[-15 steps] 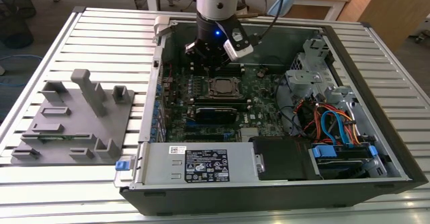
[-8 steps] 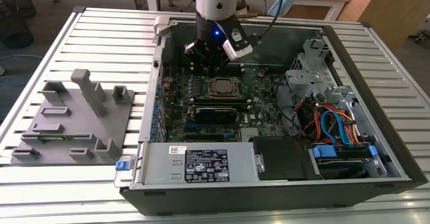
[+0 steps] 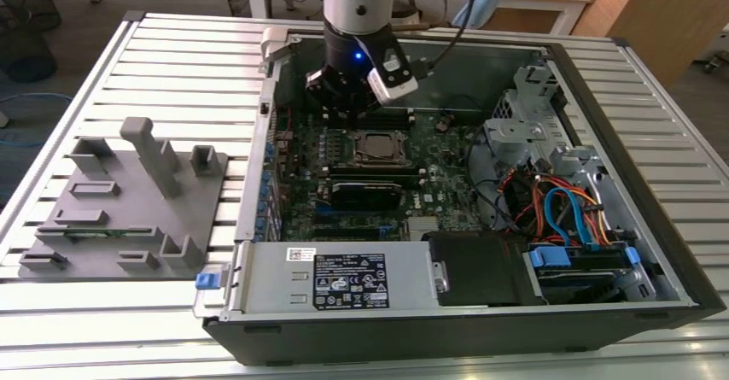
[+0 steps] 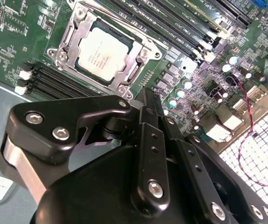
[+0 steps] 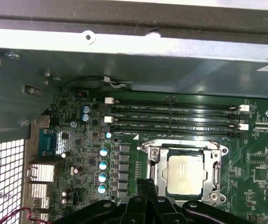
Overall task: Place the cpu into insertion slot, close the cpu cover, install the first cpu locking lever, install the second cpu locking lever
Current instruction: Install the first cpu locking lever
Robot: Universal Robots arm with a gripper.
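Exterior view: got the gripper (image 3: 341,96) hanging over the motherboard's (image 3: 446,184) far edge, just beside the cpu (image 3: 374,148).

Second wrist view: showing it seated in the insertion slot (image 4: 124,91) with the cpu cover (image 4: 71,35) flat around it.

First wrist view: claw pinched narrow, gripping nothing.

Guessing lever step in hand; calls for a careful push on thin metal.
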